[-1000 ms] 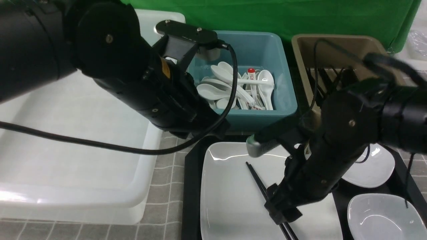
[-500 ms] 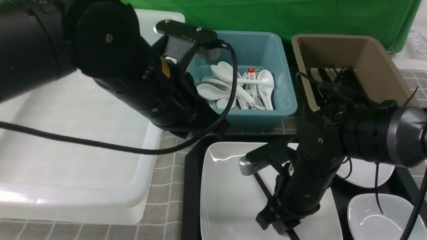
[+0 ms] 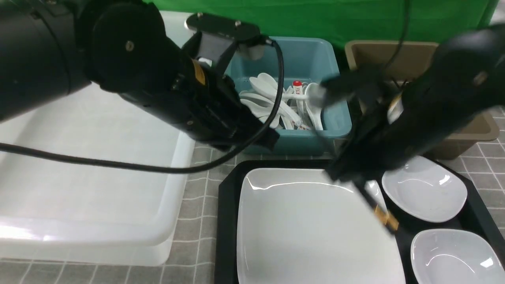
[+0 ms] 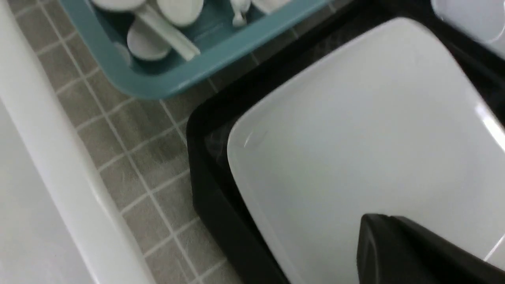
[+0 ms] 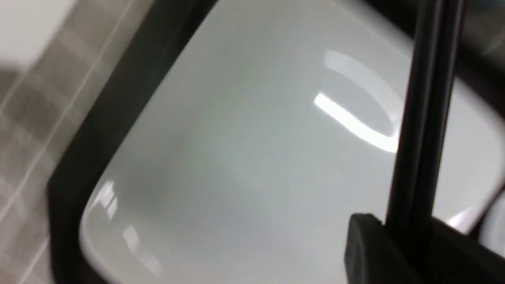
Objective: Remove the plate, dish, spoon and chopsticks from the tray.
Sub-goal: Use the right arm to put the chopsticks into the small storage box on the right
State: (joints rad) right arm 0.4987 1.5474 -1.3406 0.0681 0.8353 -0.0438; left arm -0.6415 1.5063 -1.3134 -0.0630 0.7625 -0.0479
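The large white plate (image 3: 307,232) lies on the black tray (image 3: 225,221). My right gripper (image 3: 349,173) is raised over the plate's far right corner, shut on the black chopsticks (image 3: 376,207), which hang down clear of the plate. In the right wrist view the chopsticks (image 5: 426,118) stand between the shut fingers of my right gripper (image 5: 406,227). My left gripper (image 4: 388,219) is shut and empty, hovering above the plate (image 4: 355,130). Two small white dishes (image 3: 424,193) (image 3: 453,256) sit on the tray's right side. A narrow white piece (image 3: 373,189) between chopsticks and dish is the plate's rim.
A blue tub (image 3: 335,118) holding several white spoons stands behind the tray. A brown tub (image 3: 465,130) holding black sticks stands to its right. A large white bin (image 3: 98,177) fills the left. The table has a grey checked cloth (image 3: 197,221).
My right gripper has risen from the plate and moved back and right with the chopsticks in it. The plate's surface is now bare. My left arm has shifted slightly right.
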